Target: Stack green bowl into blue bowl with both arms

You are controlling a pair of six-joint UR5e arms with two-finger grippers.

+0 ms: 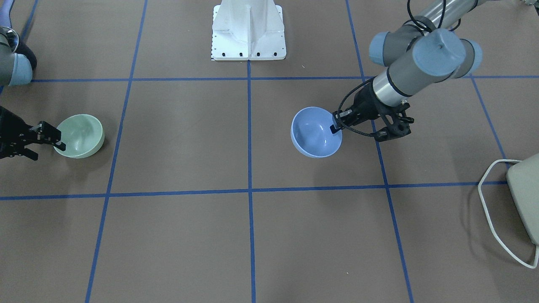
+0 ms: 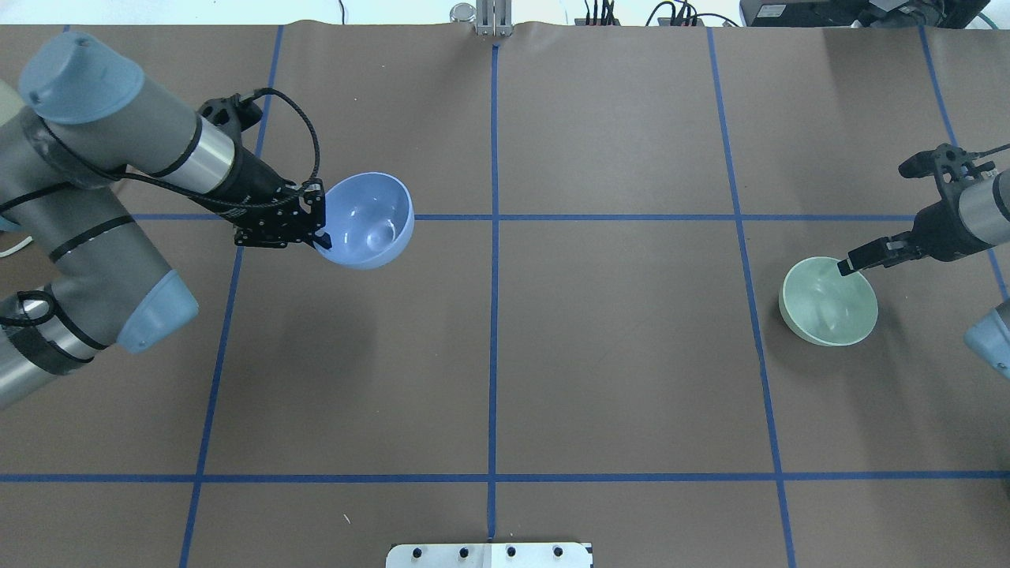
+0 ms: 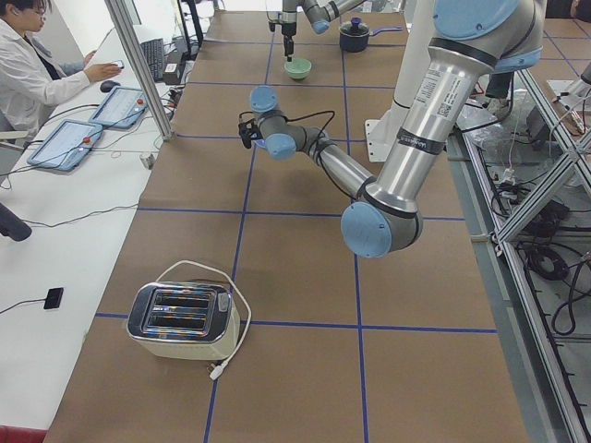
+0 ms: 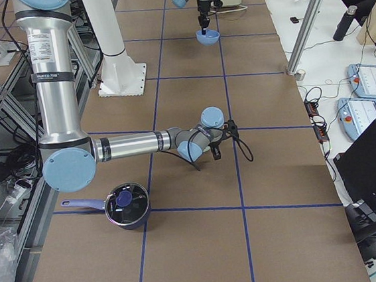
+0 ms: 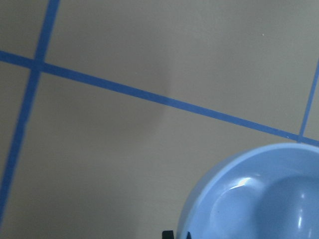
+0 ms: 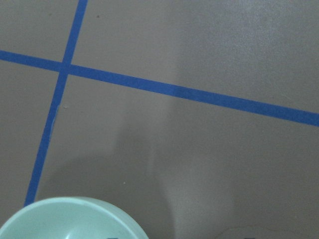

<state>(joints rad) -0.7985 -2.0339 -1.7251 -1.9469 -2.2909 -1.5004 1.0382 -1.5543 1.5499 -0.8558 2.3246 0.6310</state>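
My left gripper [image 2: 321, 235] is shut on the near rim of the blue bowl [image 2: 367, 221] and holds it tilted above the table. The bowl also shows in the front view [image 1: 316, 131] and the left wrist view [image 5: 259, 194]. My right gripper [image 2: 846, 268] is open at the rim of the green bowl [image 2: 828, 301]. That bowl is low and slightly tilted at the table's right end, and it rests on the table. The green bowl also shows in the front view [image 1: 80, 136] and the right wrist view [image 6: 70, 219]. The two bowls are far apart.
A toaster [image 1: 524, 193] with a white cord stands on my left side, near the operators' edge. A dark pot with a lid [image 4: 126, 205] stands near my right arm's base. The white pedestal [image 1: 248, 31] is at mid-table. An operator [image 3: 32, 65] sits beside the table.
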